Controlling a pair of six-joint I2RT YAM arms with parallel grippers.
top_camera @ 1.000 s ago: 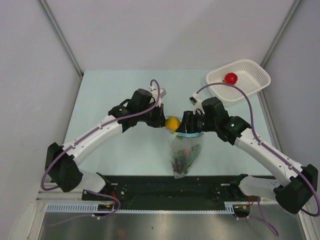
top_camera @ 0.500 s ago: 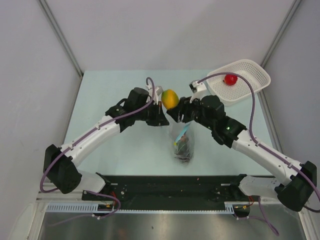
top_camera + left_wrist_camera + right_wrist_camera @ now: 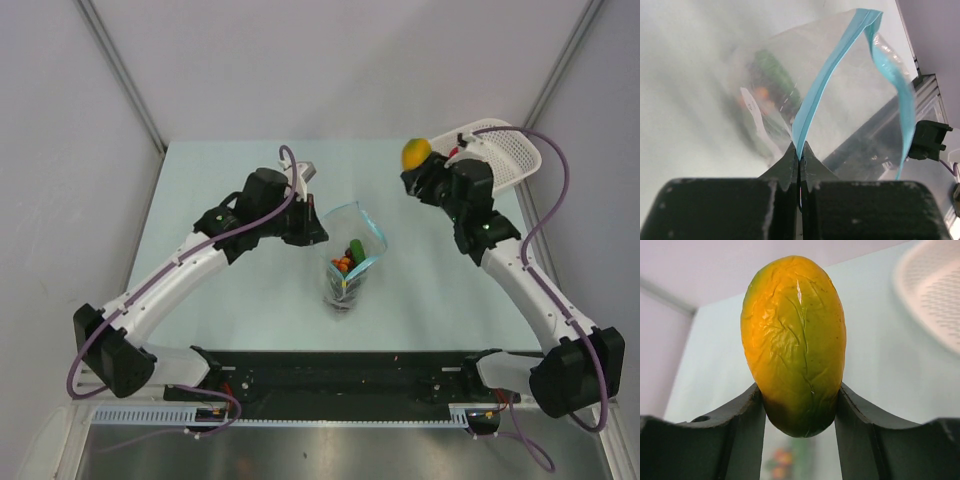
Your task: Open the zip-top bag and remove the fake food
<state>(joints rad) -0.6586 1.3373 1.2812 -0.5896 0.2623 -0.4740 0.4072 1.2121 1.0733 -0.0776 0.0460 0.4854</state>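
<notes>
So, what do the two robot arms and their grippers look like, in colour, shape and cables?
Both the left arm and the right arm have smooth white links joined by bulky black joints and black bases. A thin purple cable loops loosely along each. The left gripper and right gripper have matte black fingers, the left's tapering to points.

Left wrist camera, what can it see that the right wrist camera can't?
Only the left wrist camera shows the clear zip-top bag, its blue zip strip pinched in the left claw, with blurry toy food inside. Only the right wrist camera shows the yellow-green mango squeezed in the right claw and the white basket off to the side. Both show the pale table underneath and a claw shut on something.
</notes>
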